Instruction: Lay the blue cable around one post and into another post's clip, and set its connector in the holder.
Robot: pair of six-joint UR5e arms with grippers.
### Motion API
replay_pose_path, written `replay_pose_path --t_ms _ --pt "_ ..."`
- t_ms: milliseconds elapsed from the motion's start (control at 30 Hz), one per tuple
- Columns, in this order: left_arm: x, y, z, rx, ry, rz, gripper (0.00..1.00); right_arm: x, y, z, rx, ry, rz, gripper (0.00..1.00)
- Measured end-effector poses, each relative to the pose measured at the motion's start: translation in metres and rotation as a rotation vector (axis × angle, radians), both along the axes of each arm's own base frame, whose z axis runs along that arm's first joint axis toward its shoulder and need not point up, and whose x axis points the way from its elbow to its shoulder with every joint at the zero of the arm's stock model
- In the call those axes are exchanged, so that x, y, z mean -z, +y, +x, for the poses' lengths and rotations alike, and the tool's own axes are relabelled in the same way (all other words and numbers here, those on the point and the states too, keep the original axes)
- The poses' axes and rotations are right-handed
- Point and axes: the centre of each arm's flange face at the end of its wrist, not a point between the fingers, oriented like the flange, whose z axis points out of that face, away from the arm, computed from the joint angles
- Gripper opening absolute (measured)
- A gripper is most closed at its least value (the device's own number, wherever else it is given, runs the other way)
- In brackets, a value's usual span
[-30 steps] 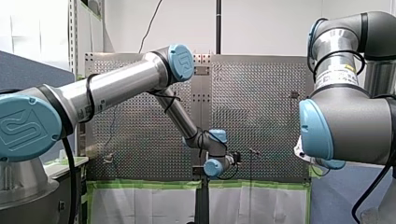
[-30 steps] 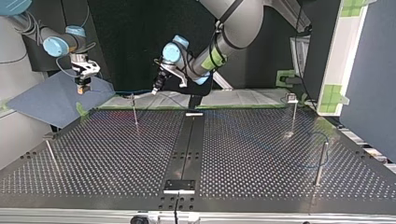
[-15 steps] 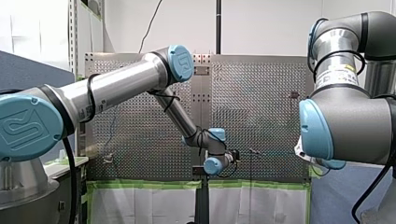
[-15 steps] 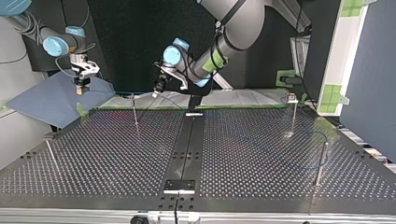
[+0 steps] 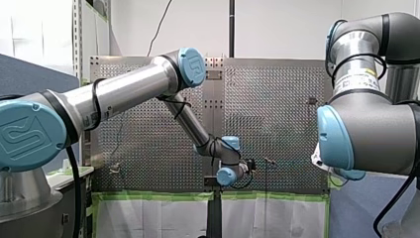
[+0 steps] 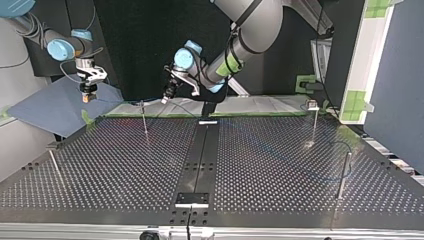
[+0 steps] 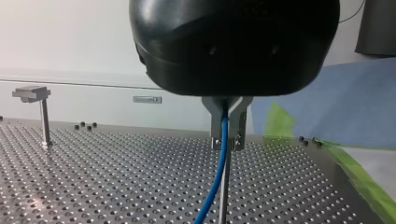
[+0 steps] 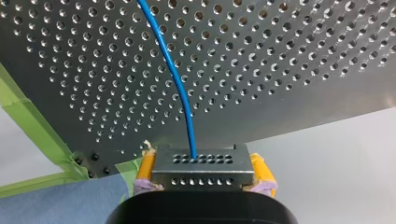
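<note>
The thin blue cable [image 8: 175, 77] runs out of a perforated metal connector [image 8: 201, 161] that my right gripper [image 8: 203, 171] is shut on with its yellow pads [image 8: 145, 170]. In the top view this gripper [image 6: 88, 96] hangs off the table's far left corner. My left gripper [image 7: 227, 142] has its metal fingers shut on the cable [image 7: 219, 172], just above a thin post [image 7: 224, 191]. In the top view it [image 6: 164, 99] hovers right of that post [image 6: 144, 117]. The cable [image 6: 125, 99] stretches faintly between the two grippers.
The perforated table [image 6: 260, 170] carries a clip-topped post [image 6: 313, 120] at the far right, a plain post [image 6: 344, 172] nearer at the right and one topped with a flat metal block at the left. A black centre strip holds a holder [image 6: 192, 199]. Green tape [image 8: 28, 121] edges the table.
My left gripper has shifted slightly beside the thin post, still gripping the cable. My right gripper has barely moved.
</note>
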Motion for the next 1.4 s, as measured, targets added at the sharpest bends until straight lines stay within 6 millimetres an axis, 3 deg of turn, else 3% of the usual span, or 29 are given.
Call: replay_pose_path --t_ms 233,600,1400 --pt "-0.001 0.0 0.002 -0.001 0.003 -0.011 0.0 0.0 -0.004 0.004 -0.014 -0.019 0.0 0.0" --pt "-0.001 0.004 0.007 -0.01 0.003 -0.015 0.0 0.024 -0.006 0.007 -0.03 0.011 0.075 0.0" --pt "-0.009 0.007 0.022 -0.033 -0.006 -0.038 0.0 0.02 -0.015 0.006 -0.028 0.001 0.063 0.0"
